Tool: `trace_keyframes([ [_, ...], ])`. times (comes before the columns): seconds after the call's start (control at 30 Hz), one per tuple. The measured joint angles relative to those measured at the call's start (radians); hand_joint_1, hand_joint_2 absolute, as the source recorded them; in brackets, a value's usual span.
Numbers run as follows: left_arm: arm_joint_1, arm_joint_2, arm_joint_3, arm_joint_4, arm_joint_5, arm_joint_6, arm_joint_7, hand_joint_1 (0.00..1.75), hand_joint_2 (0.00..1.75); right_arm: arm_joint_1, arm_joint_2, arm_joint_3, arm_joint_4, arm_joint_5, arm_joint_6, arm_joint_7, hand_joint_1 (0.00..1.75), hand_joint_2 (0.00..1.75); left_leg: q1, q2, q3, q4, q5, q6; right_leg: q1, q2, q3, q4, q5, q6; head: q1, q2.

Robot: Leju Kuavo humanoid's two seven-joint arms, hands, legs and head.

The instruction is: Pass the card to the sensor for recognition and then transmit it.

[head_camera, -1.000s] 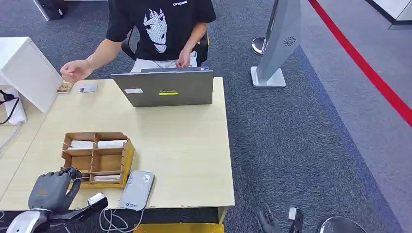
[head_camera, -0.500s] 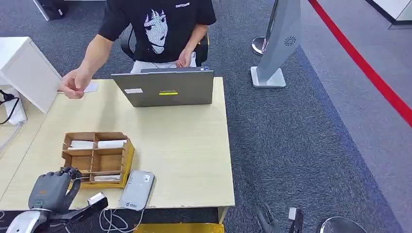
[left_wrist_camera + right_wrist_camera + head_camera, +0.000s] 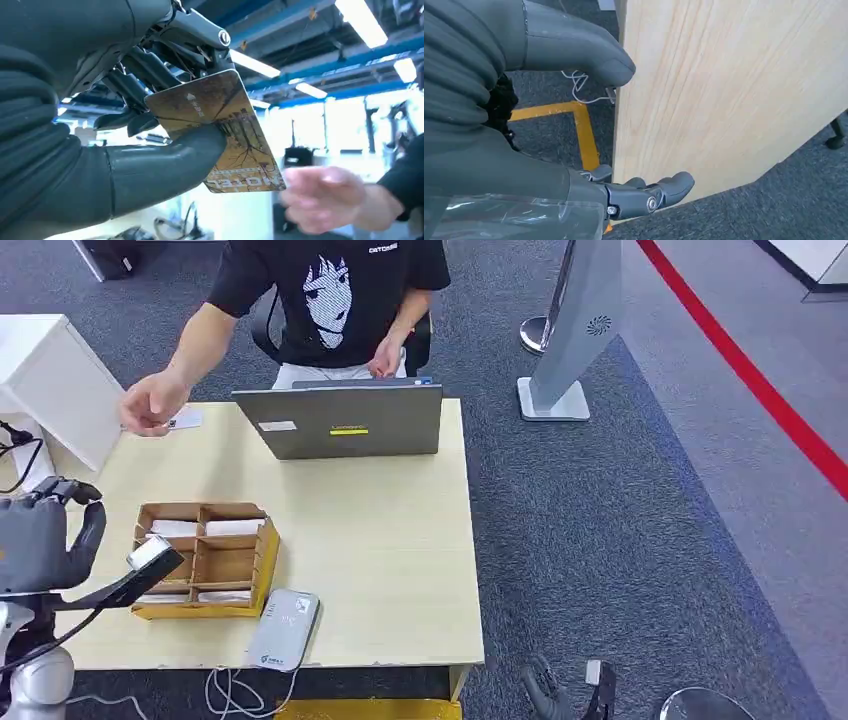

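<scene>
I have the card (image 3: 220, 135) pinched in my left hand (image 3: 40, 540), raised; right hand (image 3: 574, 125) open, empty. Next I judge: lower it onto the sensor (image 3: 283, 628) on the bench (image 3: 380, 540).

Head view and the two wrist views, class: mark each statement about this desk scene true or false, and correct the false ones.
1. The left hand holds a card. True.
2. The grey card reader lies on the table beside the wooden organiser. True.
3. The laptop is folded shut. False: it stands open, its lid back toward the camera.
4. The right hand holds a card. False: it holds nothing, its fingers apart beside the table edge.
5. The person's hand is over the far left corner of the table. True.
</scene>
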Motion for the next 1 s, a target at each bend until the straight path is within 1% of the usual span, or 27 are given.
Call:
trace_keyframes([
  [0.37,-0.008,-0.019,0.010,-0.027,0.000,0.003,0.000,1.75,1.75,0.000,0.001,0.008,0.000,-0.002,0.000,0.000,0.00,1.75,0.000,0.000,0.000,0.000,0.000,0.000,0.000,0.000,0.000,0.000,0.000,0.000,0.000,0.000],
  [1.0,-0.009,-0.021,0.017,-0.029,0.000,0.005,-0.002,1.75,1.75,0.000,0.001,0.008,0.000,-0.003,0.000,0.000,0.00,1.75,0.000,0.000,0.000,0.000,0.000,0.000,0.000,0.000,0.000,0.000,0.000,0.000,0.000,0.000],
])
